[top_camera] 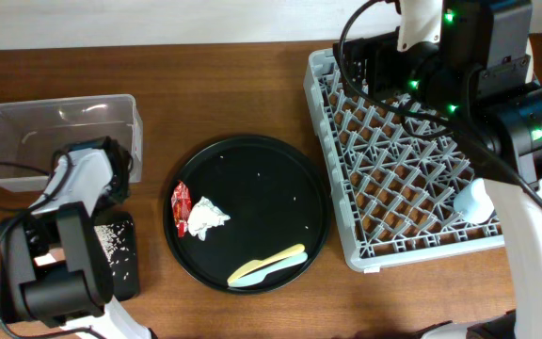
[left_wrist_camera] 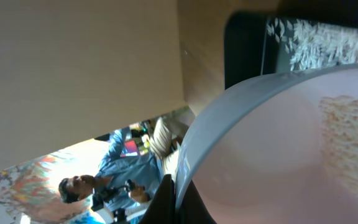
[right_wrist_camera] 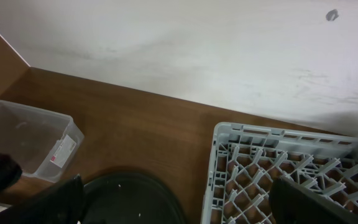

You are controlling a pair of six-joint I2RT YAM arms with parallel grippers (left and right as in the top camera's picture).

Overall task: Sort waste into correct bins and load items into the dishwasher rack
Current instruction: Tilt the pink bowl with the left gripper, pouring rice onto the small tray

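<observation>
Closest in, the left gripper [left_wrist_camera: 179, 202] is clamped tight on the rim of the pink bowl [left_wrist_camera: 278, 155], holding it tipped on edge. A patch of rice clings inside the bowl. That's the first worry: a thin rim pinch on a tilted bowl can pivot or slip. Any swing away from here would likely shake those leftover grains onto the bare table [top_camera: 233, 94].

Just past the bowl's rim lies the flat black tray [top_camera: 128, 279] with the heap of rice [top_camera: 111, 243] in it. From overhead the arm hides the bowl, so I can't tell whether it hangs squarely over that tray.

Further out, the round black tray [top_camera: 280, 179] carries the red wrapper [top_camera: 181, 200] with the napkin [top_camera: 205, 217] touching it. The yellow utensil [top_camera: 280, 254], the pale blue utensil [top_camera: 250, 277] and a few stray grains lie there too, easy to scatter if a finger drags through.

The clear tub [top_camera: 64, 127] waits at the back left.

Farthest off, the right gripper [right_wrist_camera: 179, 202] hangs spread wide, holding nothing, above the rack [top_camera: 393, 160], where a blue cup [top_camera: 473, 200] stands. If the bowl heads there, the two arms could crowd each other.
</observation>
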